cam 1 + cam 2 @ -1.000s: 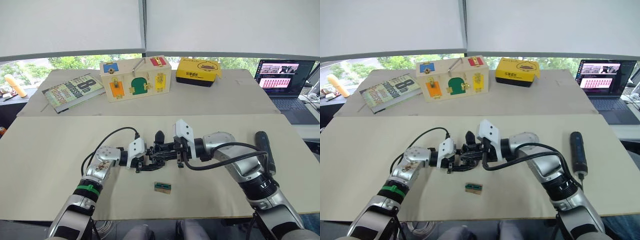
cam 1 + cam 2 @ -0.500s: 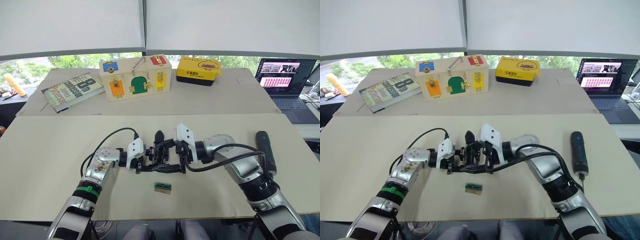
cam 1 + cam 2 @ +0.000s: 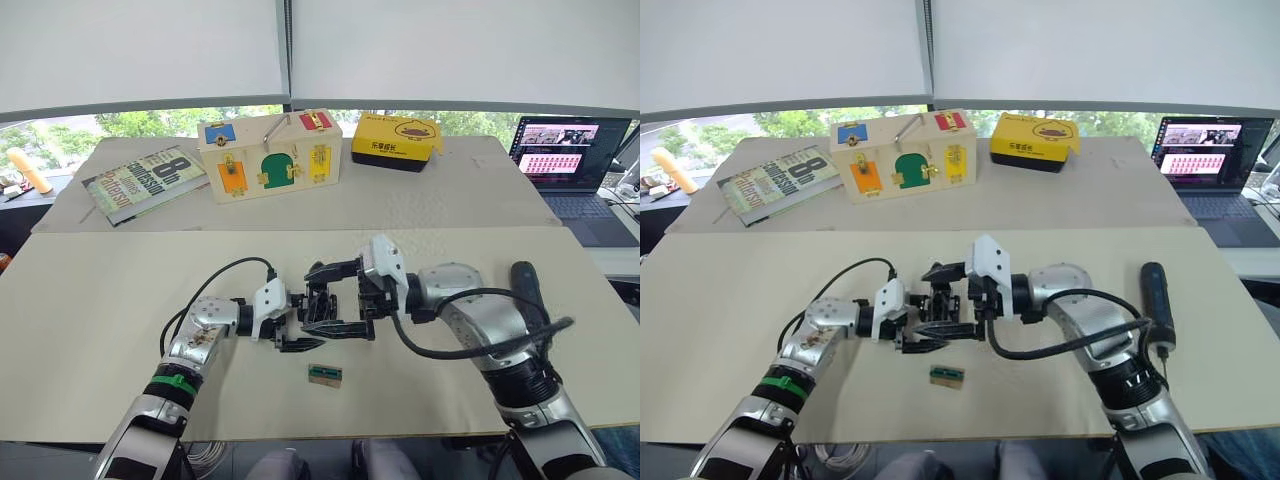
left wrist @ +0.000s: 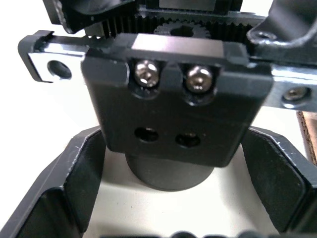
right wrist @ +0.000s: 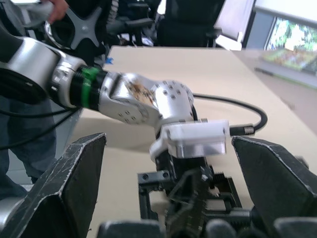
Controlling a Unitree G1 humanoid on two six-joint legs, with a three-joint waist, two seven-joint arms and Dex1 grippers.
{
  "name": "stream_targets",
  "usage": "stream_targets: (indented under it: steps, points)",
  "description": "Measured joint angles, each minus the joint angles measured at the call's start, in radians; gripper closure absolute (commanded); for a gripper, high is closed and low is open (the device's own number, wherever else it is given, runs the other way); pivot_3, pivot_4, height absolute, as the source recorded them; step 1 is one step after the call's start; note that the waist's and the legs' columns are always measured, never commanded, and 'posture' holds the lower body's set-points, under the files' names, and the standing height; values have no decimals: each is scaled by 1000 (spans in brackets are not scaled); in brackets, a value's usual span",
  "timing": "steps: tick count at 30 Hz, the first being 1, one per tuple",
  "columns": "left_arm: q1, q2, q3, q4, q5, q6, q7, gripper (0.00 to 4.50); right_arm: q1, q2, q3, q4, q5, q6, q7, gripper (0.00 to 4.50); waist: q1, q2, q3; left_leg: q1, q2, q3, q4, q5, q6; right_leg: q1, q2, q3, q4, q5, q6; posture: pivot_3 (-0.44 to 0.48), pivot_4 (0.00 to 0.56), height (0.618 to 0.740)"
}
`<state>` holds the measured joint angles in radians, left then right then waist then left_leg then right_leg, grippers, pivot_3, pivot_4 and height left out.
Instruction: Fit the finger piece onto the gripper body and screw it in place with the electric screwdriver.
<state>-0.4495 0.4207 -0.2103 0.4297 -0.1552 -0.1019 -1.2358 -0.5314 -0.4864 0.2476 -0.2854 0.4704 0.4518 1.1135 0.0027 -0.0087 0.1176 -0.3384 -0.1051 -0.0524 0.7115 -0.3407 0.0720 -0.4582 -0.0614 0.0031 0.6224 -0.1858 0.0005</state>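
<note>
The black gripper body (image 3: 318, 308) rests on the tan table between my two grippers. My left gripper (image 3: 303, 322) reaches it from the left and stands open, its fingers (image 4: 64, 198) spread on either side of the body's screw-faced block (image 4: 178, 109). From the right comes my right gripper (image 3: 332, 300), open too, with wide fingers (image 5: 69, 183) framing the body (image 5: 198, 206) and the left gripper's white housing (image 5: 193, 141). I cannot pick out the finger piece within the black cluster. The electric screwdriver (image 3: 1155, 300) lies on the table far right, apart from both grippers.
A small green-and-tan block (image 3: 325, 374) lies just in front of the grippers. At the back stand a book (image 3: 145, 182), a wooden latch box (image 3: 270, 155) and a yellow box (image 3: 397, 142). A laptop (image 3: 565, 150) sits at the far right.
Both grippers have opened. The right one, shut a second ago at the body, now has its fingers spread and its wrist drawn slightly right.
</note>
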Motion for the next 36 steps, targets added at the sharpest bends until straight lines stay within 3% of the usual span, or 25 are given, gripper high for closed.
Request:
stream_targets:
  steps: [8,14,19,22,27,32,36]
  points:
    - [109,136,85,-91,-80,64,-34,33,91,-118,-152,-215,149,113,-48,0,-13,1,2,0,1,0,-2,0,0,0,0,0,0,-1,-1,0,150,740]
    - [219,259,207,-189,-201,157,-93,33,380,-204,-452,-315,148,111,-178,0,6,1,7,-1,1,-1,-2,-1,1,1,0,-1,-5,-1,0,0,150,740]
    - [235,382,314,-345,-328,272,-150,33,712,-192,-811,-342,130,103,-274,0,30,3,9,-4,1,-1,-2,-1,1,1,0,-2,-9,0,1,0,150,740]
    - [227,390,351,-448,-423,387,-126,33,898,-108,-958,-349,96,31,-291,0,36,4,9,-3,1,-1,-3,-1,1,2,1,-2,-9,0,1,0,150,740]
    - [210,384,372,-551,-515,487,-84,33,1105,0,-1060,-300,63,-60,-291,0,23,6,10,3,1,3,-9,-1,0,4,1,3,-9,0,1,0,150,740]
    - [140,376,377,-654,-621,583,-56,33,1127,58,-1063,-304,108,-20,-390,0,2,6,11,5,1,4,-13,0,-6,4,1,5,-7,0,1,0,150,740]
    - [97,368,380,-680,-673,650,-16,33,1002,-46,-1049,-301,193,183,-544,0,-9,6,11,6,1,4,-13,0,-7,4,1,6,-7,0,1,0,150,740]
